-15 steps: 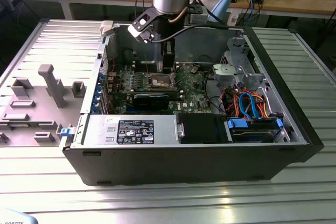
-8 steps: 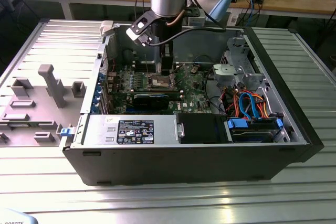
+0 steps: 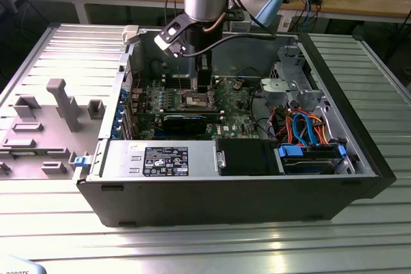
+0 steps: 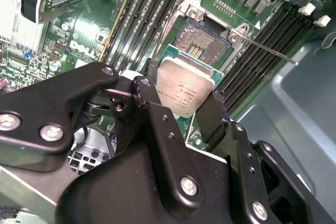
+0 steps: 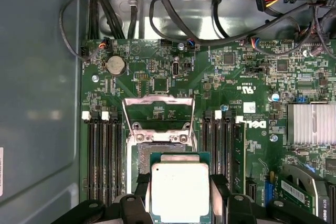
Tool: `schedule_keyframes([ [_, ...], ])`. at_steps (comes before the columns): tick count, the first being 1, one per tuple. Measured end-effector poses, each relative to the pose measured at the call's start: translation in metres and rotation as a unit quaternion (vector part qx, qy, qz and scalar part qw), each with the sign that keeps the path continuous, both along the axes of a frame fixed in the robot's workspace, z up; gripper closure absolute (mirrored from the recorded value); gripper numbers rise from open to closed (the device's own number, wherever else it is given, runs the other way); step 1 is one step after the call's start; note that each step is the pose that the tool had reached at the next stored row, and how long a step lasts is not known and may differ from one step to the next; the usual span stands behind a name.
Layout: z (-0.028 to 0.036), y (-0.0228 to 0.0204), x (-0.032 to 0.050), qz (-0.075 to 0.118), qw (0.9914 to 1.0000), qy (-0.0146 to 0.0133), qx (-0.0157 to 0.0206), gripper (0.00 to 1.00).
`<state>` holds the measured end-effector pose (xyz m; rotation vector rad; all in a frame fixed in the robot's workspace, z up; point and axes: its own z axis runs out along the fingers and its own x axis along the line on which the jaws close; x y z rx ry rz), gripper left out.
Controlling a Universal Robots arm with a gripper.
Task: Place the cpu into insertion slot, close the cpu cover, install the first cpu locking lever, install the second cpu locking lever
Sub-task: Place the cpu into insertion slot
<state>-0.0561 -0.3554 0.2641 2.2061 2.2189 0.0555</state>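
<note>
The hand [image 4: 180, 106] is closed on the chip [image 4: 186, 83], its two black fingers [image 4: 152, 108] pinching opposite edges so that the dull silver top faces up and shows between them. The chip looks level in both wrist views. It hangs just over the socket [image 4: 202, 43], covering one side of it. The dark, pin-filled middle of the rest lies bare, so I judge the chip not yet seated.

The chip should be light and quite stiff, a thin flat square that will not bend. Its smooth metal top gives little to grip, so the edges are the right place to hold it, as here. A light squeeze ought to be enough. The underside and the fine contacts in the socket are the delicate parts. A tilt or a sideways scrape on the way down could harm them.

Behind the socket the cover [image 5: 157, 99] stands swung open, and a thin lever [image 4: 270, 51] sticks out to one side. Long black memory slots [image 5: 102, 156] flank the socket on the green board [image 5: 236, 77]. In the exterior view the board lies in an open computer case [image 3: 225, 197] on a ribbed metal worktop [image 3: 192, 242].
</note>
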Motion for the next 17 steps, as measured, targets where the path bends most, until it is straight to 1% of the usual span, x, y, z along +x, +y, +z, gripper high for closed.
schedule_keyframes([
  [2, -0.0042, 0.0001, -0.0003, 0.000, 1.00000, -0.0001, -0.0001, 0.46],
  [4, -0.0109, 0.0004, -0.0005, 0.000, 1.00000, -0.0001, 0.0000, 0.46],
  [5, -0.0125, 0.0006, -0.0006, 0.000, 1.00000, -0.0001, 0.0001, 0.46],
  [9, -0.0206, 0.0032, -0.0020, 0.000, 1.00000, -0.0005, 0.0001, 0.46],
  [10, -0.0215, 0.0036, -0.0026, 0.000, 1.00000, -0.0006, 0.0000, 0.46],
  [17, -0.0220, 0.0037, -0.0029, 0.000, 1.00000, -0.0006, 0.0006, 0.46],
])
